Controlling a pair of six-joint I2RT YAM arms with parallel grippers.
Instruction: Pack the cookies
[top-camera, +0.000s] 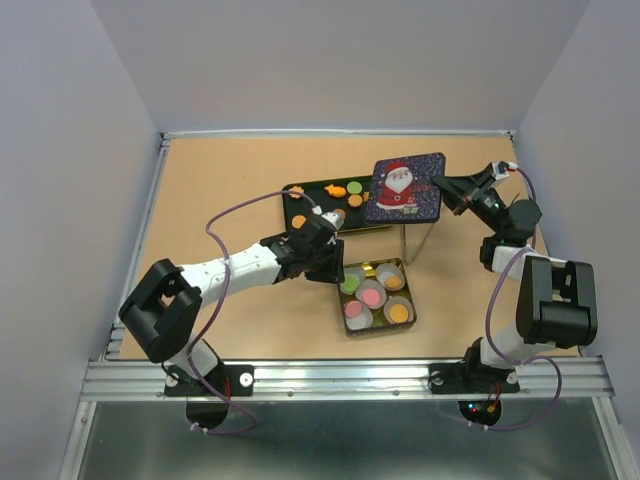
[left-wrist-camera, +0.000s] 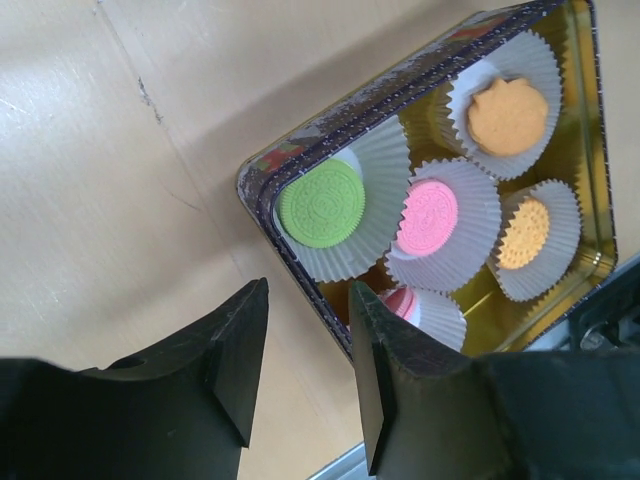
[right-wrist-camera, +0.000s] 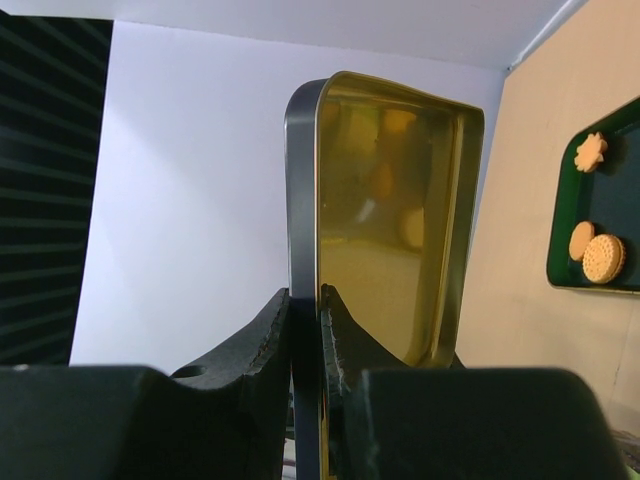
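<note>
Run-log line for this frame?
left end effector: open | right end effector: shut on lid | cookies: in tin and on tray

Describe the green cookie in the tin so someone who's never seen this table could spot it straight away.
Find the open gold-lined tin near the front middle of the table. The green cookie lies in a white paper cup in the tin's corner nearest the left gripper. It is the only green one there; its neighbours are pink or orange.
</note>
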